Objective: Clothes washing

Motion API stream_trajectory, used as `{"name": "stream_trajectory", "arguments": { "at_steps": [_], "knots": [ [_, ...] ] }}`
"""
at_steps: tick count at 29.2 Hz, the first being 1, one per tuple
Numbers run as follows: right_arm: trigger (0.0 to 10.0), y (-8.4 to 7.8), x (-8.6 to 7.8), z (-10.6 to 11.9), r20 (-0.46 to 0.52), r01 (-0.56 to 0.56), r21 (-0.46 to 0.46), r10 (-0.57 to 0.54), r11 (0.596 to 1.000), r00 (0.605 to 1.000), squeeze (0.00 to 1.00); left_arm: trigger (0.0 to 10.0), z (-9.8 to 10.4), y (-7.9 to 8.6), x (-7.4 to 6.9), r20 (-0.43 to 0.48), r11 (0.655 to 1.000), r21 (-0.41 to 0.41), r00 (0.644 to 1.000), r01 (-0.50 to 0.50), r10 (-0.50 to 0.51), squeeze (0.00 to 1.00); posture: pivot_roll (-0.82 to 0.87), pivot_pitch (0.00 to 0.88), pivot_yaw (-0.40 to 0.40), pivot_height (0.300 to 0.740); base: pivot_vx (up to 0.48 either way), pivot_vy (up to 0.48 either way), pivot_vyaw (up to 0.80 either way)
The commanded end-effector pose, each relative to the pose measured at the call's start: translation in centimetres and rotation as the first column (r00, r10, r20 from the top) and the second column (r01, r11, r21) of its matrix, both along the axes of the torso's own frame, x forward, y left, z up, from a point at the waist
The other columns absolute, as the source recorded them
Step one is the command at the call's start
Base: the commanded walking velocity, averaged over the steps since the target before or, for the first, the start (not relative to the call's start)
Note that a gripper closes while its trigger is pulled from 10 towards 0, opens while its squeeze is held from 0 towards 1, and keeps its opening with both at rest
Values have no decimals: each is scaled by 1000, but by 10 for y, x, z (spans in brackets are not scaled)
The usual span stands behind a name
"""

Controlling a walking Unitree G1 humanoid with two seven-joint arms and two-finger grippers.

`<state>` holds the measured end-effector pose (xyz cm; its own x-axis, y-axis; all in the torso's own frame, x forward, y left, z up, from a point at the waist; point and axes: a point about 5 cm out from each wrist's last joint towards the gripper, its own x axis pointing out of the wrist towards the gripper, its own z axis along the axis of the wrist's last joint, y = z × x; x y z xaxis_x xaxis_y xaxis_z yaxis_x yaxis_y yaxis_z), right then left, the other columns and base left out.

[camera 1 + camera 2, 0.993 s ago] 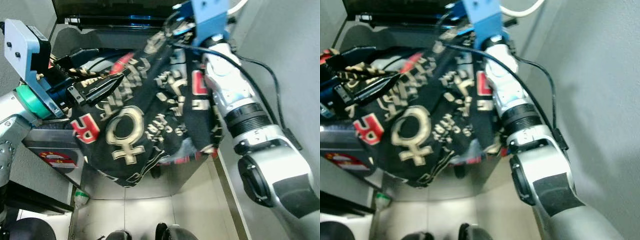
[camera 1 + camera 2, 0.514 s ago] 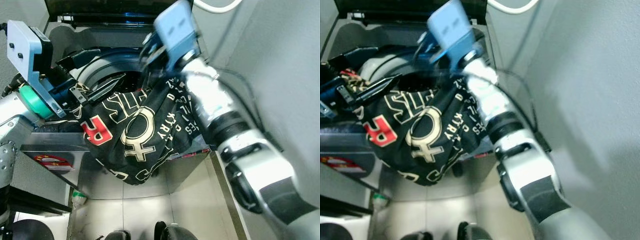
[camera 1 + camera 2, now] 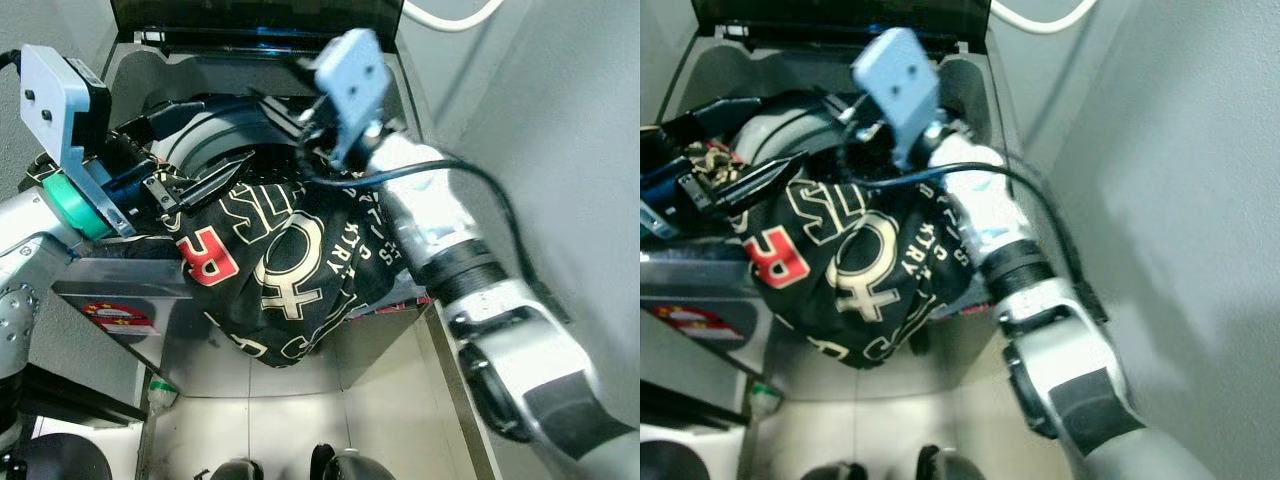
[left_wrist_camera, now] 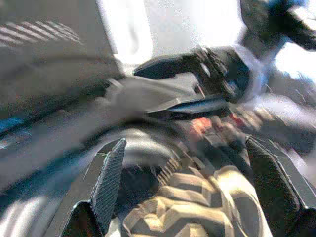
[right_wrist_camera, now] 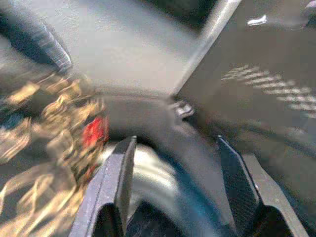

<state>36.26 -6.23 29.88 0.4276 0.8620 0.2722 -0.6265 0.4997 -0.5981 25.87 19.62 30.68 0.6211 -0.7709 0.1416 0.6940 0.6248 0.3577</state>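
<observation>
Grey walls hem the open washer (image 3: 135, 75). A black printed garment (image 3: 290, 270) spills over its front rim toward six o'clock. Left gripper (image 3: 205, 185) at nine and right gripper (image 3: 305, 130) at twelve both show fingers apart.

garment (image 3: 290, 270): black, cream lettering, red patch | washing machine (image 3: 140, 300): grey, red sticker

Red "R" on black printed garment (image 3: 290, 270)
</observation>
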Motion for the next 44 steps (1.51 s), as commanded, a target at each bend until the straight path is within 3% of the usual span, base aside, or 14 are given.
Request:
{"name": "stream_trajectory", "arguments": {
  "at_steps": [1, 3, 4, 9, 16, 22, 26, 27, 28, 35, 36, 44],
  "knots": [
    [10000, -1, -7, -12, -45, -75, -81, 72, 994, 996, 0, 10000, -2, -1, -9, -30, 998, 34, 998, 50, -49, 0, 140, 98, 6, 740, 0, 0, 0],
    [10000, -10, -13, -18, -63, -108, -129, 101, 986, 993, 0, 10000, -5, 3, -14, -64, 996, 66, 997, 54, -50, 0, 146, 104, 9, 740, 0, 0, 0],
    [10000, -29, -24, -22, -113, -158, -142, 142, 977, 983, 0, 10000, -6, 12, -26, -105, 994, 103, 994, 41, -30, 0, 151, 110, 13, 740, 0, 0, 0],
    [10000, -41, -34, -29, -165, -206, -151, 181, 967, 970, 0, 10000, 5, 17, -35, -68, 994, 112, 998, 21, -13, 0, 151, 110, 13, 740, 0, 0, 0],
    [10000, -29, -49, -50, -242, -321, -254, 261, 912, 935, 0, 10000, 14, 21, -31, -17, 994, 104, 1000, -23, 24, 0, 165, 102, 21, 740, 0, 0, 0],
    [10000, -19, -51, -63, -238, -307, -353, 232, 884, 943, 0, 10000, 11, 16, -30, -23, 994, 113, 1000, -9, 12, 0, 164, 101, 23, 740, 0, 0, 0],
    [10000, -18, -53, -64, -246, -307, -355, 229, 883, 942, 0, 10000, 11, 15, -31, -26, 994, 109, 1000, -5, 8, 0, 164, 101, 23, 740, 0, 0, 0],
    [10000, -17, -55, -64, -250, -310, -349, 231, 885, 940, 647, 10000, 11, 14, -31, -26, 994, 108, 1000, -5, 8, 0, 165, 96, 26, 740, 0, 0, 0],
    [10000, -16, -56, -63, -254, -313, -342, 233, 886, 939, 1000, 10000, 11, 14, -32, -26, 994, 106, 1000, -4, 7, 0, 165, 96, 26, 740, 0, 0, 0],
    [10000, -13, -55, -60, -230, -300, -334, 232, 894, 945, 1000, 10000, 11, 13, -30, -20, 995, 99, 1000, -3, 5, 0, 164, 89, 25, 740, 0, 0, 0],
    [10000, -12, -54, -59, -214, -286, -338, 223, 897, 951, 0, 10000, 11, 13, -29, -19, 995, 98, 1000, -3, 5, 0, 163, 83, 23, 740, 0, 0, 0],
    [10000, -6, -50, -66, -195, -252, -388, 188, 887, 963, 0, 10000, 10, 13, -28, -14, 996, 91, 1000, -6, 8, 0, 165, 76, 20, 740, 0, 0, 0]
  ]
}}
